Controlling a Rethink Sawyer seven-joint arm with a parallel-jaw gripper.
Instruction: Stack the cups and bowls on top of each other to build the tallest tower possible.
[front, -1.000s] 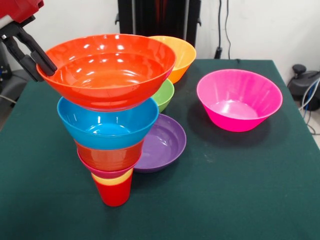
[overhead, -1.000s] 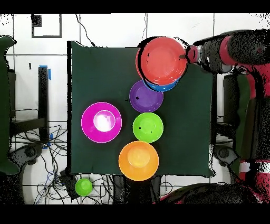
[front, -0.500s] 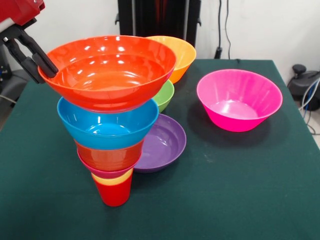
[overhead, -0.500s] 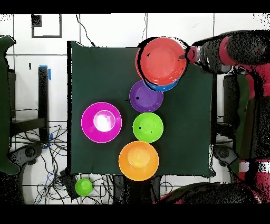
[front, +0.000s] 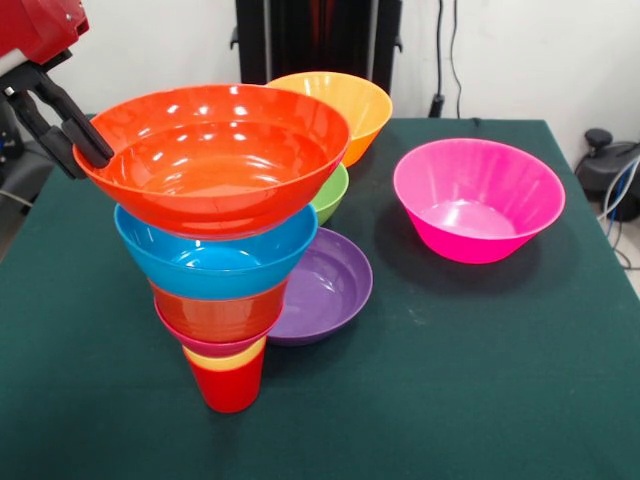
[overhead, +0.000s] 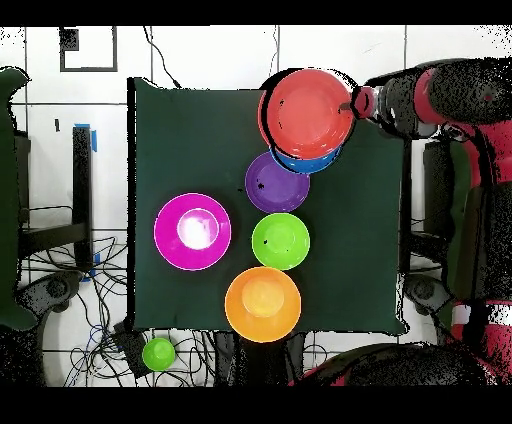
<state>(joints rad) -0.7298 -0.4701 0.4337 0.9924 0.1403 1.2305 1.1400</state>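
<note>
The tower stands near the table's front left: a red cup (front: 230, 392) at the base, a yellow cup (front: 226, 360), a crimson-pink bowl (front: 205, 345), an orange bowl (front: 220, 312) and a blue bowl (front: 215, 265). A wide orange-red bowl (front: 215, 170) sits on top, slightly tilted. My gripper (front: 78, 145) is shut on its left rim. From overhead the orange-red bowl (overhead: 308, 110) covers most of the stack, with my gripper (overhead: 356, 102) at its right edge.
Loose on the green cloth lie a purple bowl (front: 325, 290), a green bowl (front: 328, 192), a light orange bowl (front: 345, 105) and a magenta-pink bowl (front: 478, 200). A small green object (overhead: 158, 353) lies off the table among cables.
The orange-red bowl has come down and tipped toward level over the blue bowl. My gripper has shifted slightly with it, still on the rim.
</note>
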